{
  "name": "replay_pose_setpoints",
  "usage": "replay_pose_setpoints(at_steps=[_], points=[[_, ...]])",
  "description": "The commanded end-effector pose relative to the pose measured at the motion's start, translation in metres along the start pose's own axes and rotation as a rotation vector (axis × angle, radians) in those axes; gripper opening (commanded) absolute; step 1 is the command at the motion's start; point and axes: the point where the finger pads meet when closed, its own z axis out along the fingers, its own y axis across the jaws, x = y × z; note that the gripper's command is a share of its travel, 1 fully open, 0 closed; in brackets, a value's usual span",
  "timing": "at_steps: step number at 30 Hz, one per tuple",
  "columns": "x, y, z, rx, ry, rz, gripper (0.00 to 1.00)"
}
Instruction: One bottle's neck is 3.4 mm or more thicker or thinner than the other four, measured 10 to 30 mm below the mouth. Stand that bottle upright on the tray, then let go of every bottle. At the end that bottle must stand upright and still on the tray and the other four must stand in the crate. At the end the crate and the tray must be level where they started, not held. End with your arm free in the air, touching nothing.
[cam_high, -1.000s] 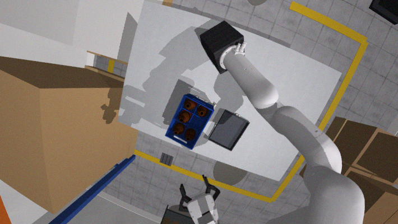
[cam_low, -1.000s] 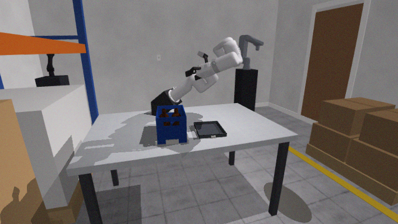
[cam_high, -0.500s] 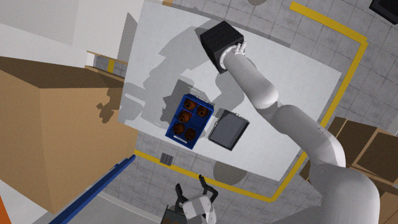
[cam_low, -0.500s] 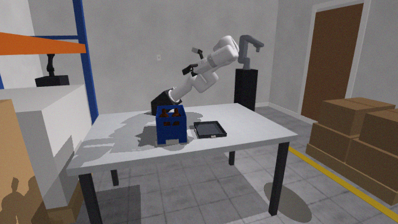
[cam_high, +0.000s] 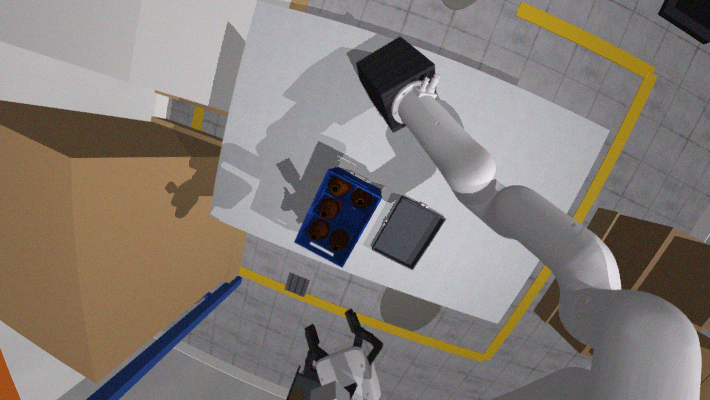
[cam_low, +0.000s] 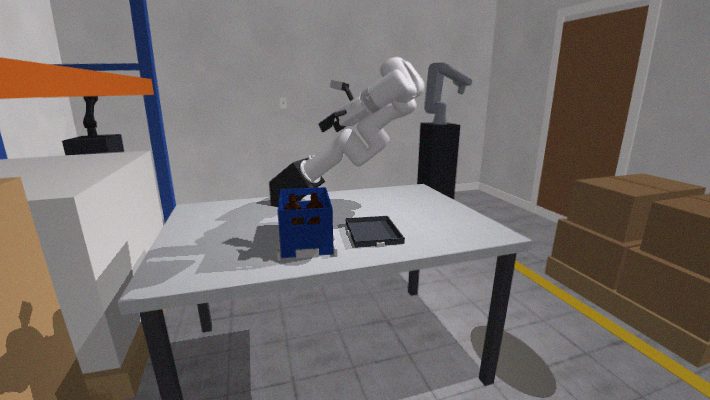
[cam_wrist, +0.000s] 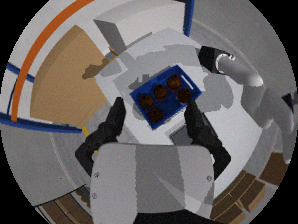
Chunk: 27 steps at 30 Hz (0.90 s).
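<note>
The blue crate (cam_high: 354, 217) (cam_low: 305, 239) (cam_wrist: 172, 106) stands upright on the table. Several brown bottles (cam_high: 327, 209) (cam_low: 314, 202) (cam_wrist: 160, 91) stand in it, mouths up; one compartment at its middle right in the top view holds none. Differences in neck thickness are too small to tell. The black-rimmed grey tray (cam_high: 407, 231) (cam_low: 375, 230) (cam_wrist: 182, 135) lies flat beside the crate, with nothing on it. My gripper (cam_high: 330, 320) (cam_low: 328, 104) (cam_wrist: 155, 105) is wide open and empty, high above and away from crate and tray, its fingers pointing obliquely toward the table side.
The white table (cam_high: 550, 150) (cam_low: 450, 230) bears the arm's black base (cam_high: 395, 65) (cam_low: 284, 186) at its back edge. A large cardboard box (cam_high: 150, 225) (cam_wrist: 65, 80) stands beyond one end of the table. More stacked boxes (cam_low: 595, 245) stand on the floor beyond the other end.
</note>
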Motion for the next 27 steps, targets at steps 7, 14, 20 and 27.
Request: replay_pose_setpoints(at_steps=[7, 14, 20, 27], points=[[0.02, -0.006, 0.017, 0.029, -0.094, -0.143, 1.0], [0.02, -0.006, 0.017, 0.029, -0.094, -0.143, 1.0], [0.027, -0.008, 0.028, 0.045, -0.141, -0.216, 1.0], [0.032, -0.01, 0.04, 0.063, -0.187, -0.289, 1.0]])
